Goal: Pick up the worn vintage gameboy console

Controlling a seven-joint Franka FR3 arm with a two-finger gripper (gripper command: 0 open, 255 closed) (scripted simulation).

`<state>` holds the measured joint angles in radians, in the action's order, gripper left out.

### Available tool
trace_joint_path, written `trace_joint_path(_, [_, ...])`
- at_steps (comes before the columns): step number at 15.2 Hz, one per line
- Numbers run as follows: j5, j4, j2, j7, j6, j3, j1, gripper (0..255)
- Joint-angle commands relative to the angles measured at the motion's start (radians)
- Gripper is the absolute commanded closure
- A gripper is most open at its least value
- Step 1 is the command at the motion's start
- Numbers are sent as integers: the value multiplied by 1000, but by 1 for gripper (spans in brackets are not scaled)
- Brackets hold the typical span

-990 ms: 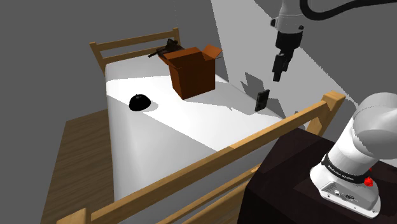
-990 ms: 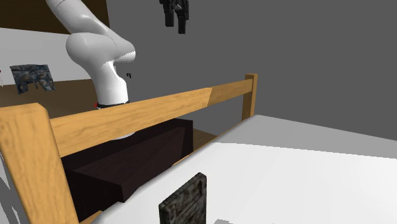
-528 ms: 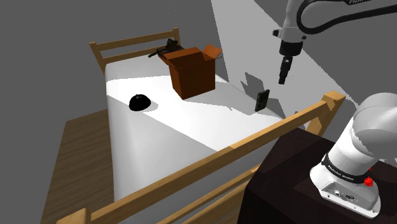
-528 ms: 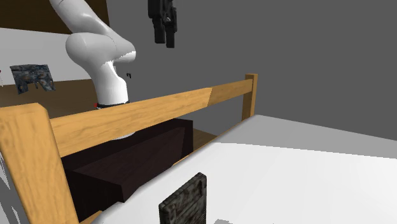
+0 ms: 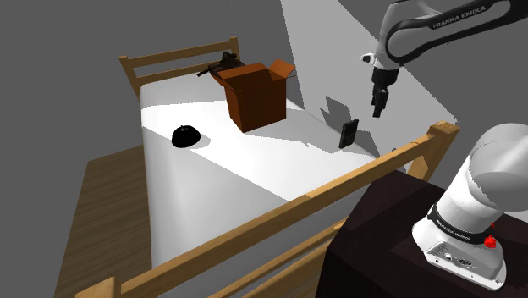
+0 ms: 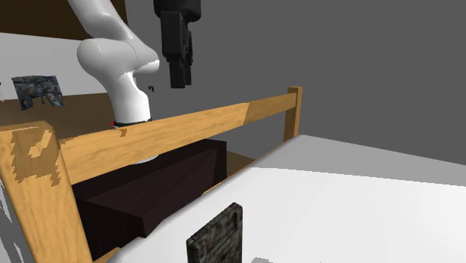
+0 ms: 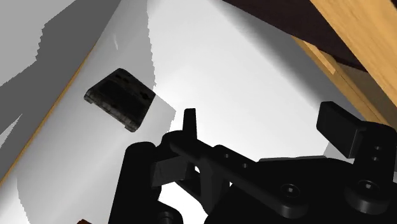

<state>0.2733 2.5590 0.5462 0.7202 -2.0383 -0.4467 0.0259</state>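
**At the shoulder view's upper right, gripper (image 5: 377, 108) hangs open**

A white bed (image 5: 220, 173) with a wooden rail (image 5: 338, 190) meets grey walls. The dark gameboy (image 5: 348, 134) sits on it, right of centre. The arm (image 5: 440, 19) arches overhead, jaws downward, apart, empty.

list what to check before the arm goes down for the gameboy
1. gameboy in plain sight on the white bed: ok
2. gripper fingers apart: ok
3. gameboy lined up between the fingers: not ok, it lies off to one side
4. brown box apart from the gameboy: ok
5. wooden rail out of the way of the descent: cannot tell
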Motion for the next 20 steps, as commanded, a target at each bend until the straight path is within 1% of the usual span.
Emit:
trace_joint_path(1, [3, -21, -66, 90, -53, -57, -13, 0])
trace_joint_path(4, [-20, -63, -182, 229, -132, -143, -43, 0])
trace_joint_path(7, [-84, -119, -316, 387, -206, -228, -84, 0])
trace_joint_path(9, [-158, -164, -417, 509, -248, -277, -110, 0])
trace_joint_path(11, [-258, -216, -528, 644, -280, -311, -125, 0])
trace_joint_path(12, [-315, -245, -586, 715, -291, -318, -124, 0])
trace_joint_path(14, [-428, -309, -700, 851, -302, -310, -101, 0])
trace_joint_path(16, [-523, -380, -806, 970, -302, -279, -56, 0])
trace_joint_path(17, [-561, -418, -854, 1020, -300, -254, -25, 0])
trace_joint_path(18, [-593, -457, -900, 1066, -296, -231, 4, 0])
trace_joint_path(20, [-601, -455, -911, 1072, -306, -221, 13, 0])
